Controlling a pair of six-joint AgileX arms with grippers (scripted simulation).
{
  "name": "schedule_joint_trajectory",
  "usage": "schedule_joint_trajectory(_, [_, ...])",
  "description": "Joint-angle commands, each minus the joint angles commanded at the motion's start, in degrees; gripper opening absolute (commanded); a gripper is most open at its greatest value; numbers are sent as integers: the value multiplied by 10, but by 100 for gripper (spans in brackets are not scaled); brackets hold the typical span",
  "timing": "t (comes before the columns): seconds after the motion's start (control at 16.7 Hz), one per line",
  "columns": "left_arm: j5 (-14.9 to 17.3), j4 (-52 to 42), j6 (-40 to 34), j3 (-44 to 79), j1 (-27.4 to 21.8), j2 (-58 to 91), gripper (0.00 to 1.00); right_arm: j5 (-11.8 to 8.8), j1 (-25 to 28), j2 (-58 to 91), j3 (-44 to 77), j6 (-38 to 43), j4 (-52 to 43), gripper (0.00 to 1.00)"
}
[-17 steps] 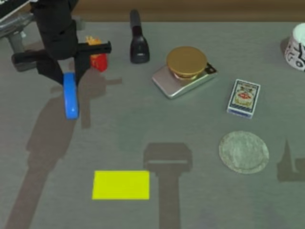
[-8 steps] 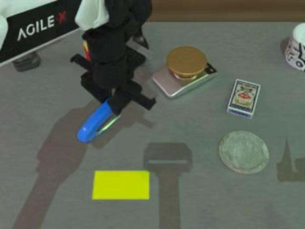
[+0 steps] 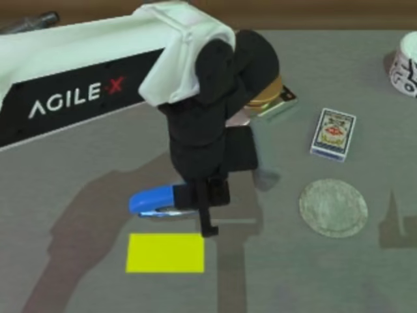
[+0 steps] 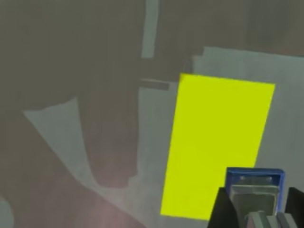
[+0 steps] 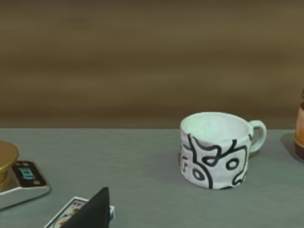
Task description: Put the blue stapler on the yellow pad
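- Top view: the left hand (image 3: 203, 199) reaches out over the counter (image 3: 78, 169), pinching one blue stapler (image 3: 151, 199) by its end. The stapler hangs level just beyond the far edge of the one yellow pad (image 3: 165, 252), not touching it and only roughly lined up with its long side. Right of the pad lie one round grey disc (image 3: 333, 207) and one card box (image 3: 333, 134). One kitchen scale (image 3: 277, 98) shows partly behind the arm, and one patterned mug (image 3: 407, 64) stands at the far right edge. The right hand is out of view here.
- Left wrist view: only here does the stapler's end (image 4: 255, 189) show, clamped between the dark fingers (image 4: 223, 209), with the pad (image 4: 216, 142) below it on the counter.
- Right wrist view: only here is the whole mug (image 5: 214, 149) seen, white with black squiggles, handle turned away from the scale (image 5: 21, 176). One dark fingertip (image 5: 92, 211) of the right hand shows in front of the card box (image 5: 71, 213); whether that hand is spread or pressed together, I cannot tell.
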Motion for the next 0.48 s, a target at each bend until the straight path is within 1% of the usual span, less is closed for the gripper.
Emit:
schedule_joint_trajectory(0.12, [-1, 7, 24, -11, -14, -12, 0, 0, 0, 0, 0, 0, 0, 100])
schedule_joint_trajectory(0.48, [-2, 8, 27, -13, -13, -11, 0, 0, 0, 0, 0, 0, 0, 100])
